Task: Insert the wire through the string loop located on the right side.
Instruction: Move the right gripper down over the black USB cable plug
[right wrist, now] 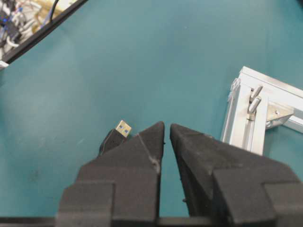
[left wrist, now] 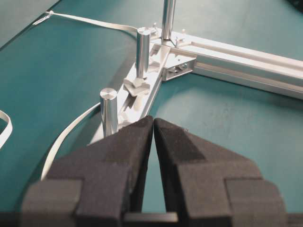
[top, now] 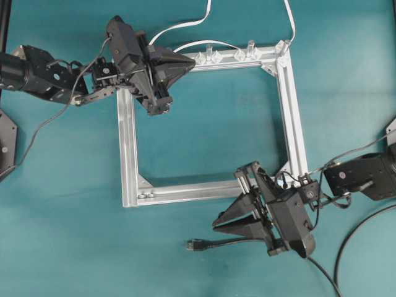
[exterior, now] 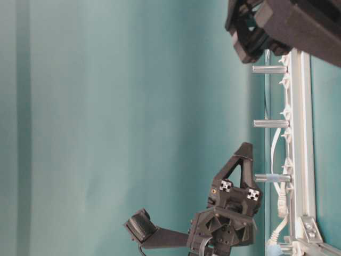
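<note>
The wire lies on the teal table in front of the frame's near bar. Its black plug points left, and the silvery tip shows in the right wrist view. My right gripper hovers just above and behind the plug, pointing left, shut on nothing. My left gripper rests over the frame's far left corner, pointing right, also shut and empty. I cannot make out the string loop. My right arm's wrist covers the lower end of the right-hand bar.
The square aluminium frame lies flat mid-table. Its far bar carries upright metal posts and clear clips. White cables run off the far edge. A thick black arm cable curves at the near right.
</note>
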Motion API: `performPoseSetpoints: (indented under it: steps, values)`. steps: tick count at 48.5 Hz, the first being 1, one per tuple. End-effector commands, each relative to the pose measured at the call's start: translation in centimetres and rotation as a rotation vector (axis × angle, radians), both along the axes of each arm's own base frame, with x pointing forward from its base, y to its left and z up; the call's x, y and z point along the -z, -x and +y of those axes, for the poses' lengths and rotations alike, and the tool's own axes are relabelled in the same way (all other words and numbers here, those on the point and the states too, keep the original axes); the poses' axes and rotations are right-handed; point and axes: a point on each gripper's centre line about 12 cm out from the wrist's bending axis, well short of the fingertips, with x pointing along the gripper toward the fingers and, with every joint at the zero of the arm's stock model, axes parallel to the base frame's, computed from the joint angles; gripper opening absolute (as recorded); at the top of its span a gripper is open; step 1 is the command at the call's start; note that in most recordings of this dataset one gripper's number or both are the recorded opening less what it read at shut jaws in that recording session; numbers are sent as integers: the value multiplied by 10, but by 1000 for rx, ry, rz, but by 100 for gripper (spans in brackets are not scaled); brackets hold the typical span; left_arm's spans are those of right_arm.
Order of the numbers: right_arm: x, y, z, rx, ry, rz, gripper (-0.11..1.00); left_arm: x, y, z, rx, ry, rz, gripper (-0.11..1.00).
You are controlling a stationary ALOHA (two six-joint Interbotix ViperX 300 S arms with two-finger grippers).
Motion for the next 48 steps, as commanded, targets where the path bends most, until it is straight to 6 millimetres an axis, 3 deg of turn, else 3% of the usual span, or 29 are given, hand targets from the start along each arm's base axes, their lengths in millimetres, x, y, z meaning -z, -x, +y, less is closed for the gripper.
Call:
performPoseSetpoints:
  steps: [1, 6, 9, 31, 33, 38, 43, 48]
  values:
    - [-11, -4, 5, -4, -26, -31, 24, -20, -4, -2, 41, -44, -28, 15]
    - [-11, -4, 3, 17, -51, -22, 9, -25, -2, -3, 44, -36, -7, 1]
    - [-11, -4, 3, 22, -69, -17, 2, -26, 0, -4, 44, -27, 9, 0]
    - [-12, -4, 6, 25, -116, -2, 1, -25, 1, -7, 53, -10, 50, 1]
    - [-12, -4, 6, 23, -116, -2, 2, -25, 1, -9, 58, -11, 57, 8]
    - [-12, -4, 5, 31, -122, 1, 22, -27, 1, -11, 64, -8, 62, 35]
    - [-12, -4, 4, 54, -138, 5, 52, -30, 4, -13, 67, -4, 71, 65]
    - [-11, -4, 3, 90, -170, 12, 81, -33, 8, -14, 70, 0, 79, 65]
